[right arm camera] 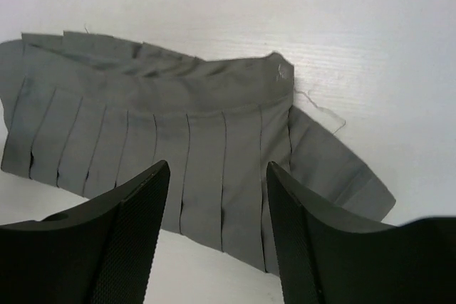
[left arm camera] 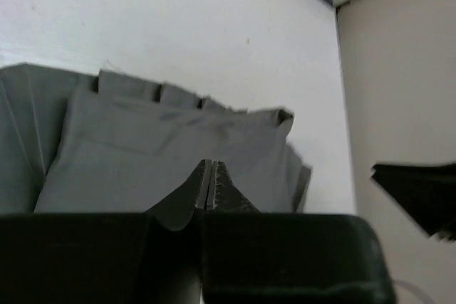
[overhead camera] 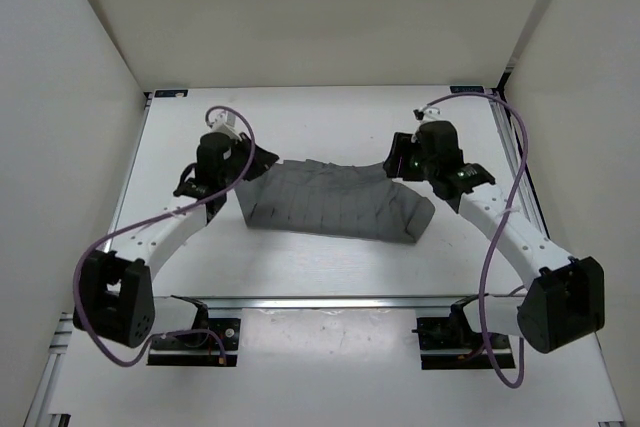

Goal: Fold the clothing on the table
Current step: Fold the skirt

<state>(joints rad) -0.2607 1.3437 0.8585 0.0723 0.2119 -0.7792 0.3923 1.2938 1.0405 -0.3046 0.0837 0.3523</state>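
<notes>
The grey pleated clothing (overhead camera: 335, 205) lies flat across the middle of the white table (overhead camera: 330, 122), folded over on itself with its pleats running crosswise. My left gripper (overhead camera: 252, 163) is at the clothing's left end. In the left wrist view its fingertips (left arm camera: 206, 166) are pressed together over the clothing (left arm camera: 157, 140), and no cloth shows between them. My right gripper (overhead camera: 398, 160) is at the clothing's upper right corner. In the right wrist view it (right arm camera: 217, 167) stands open above the pleats (right arm camera: 178, 112) with nothing between its fingers.
White walls close in the table at the back and on both sides. A silver rail (overhead camera: 330, 300) runs along the near edge by the arm bases. A loose thread (right arm camera: 320, 108) trails from the clothing's corner. A dark shape (left arm camera: 420, 197) shows at the right of the left wrist view.
</notes>
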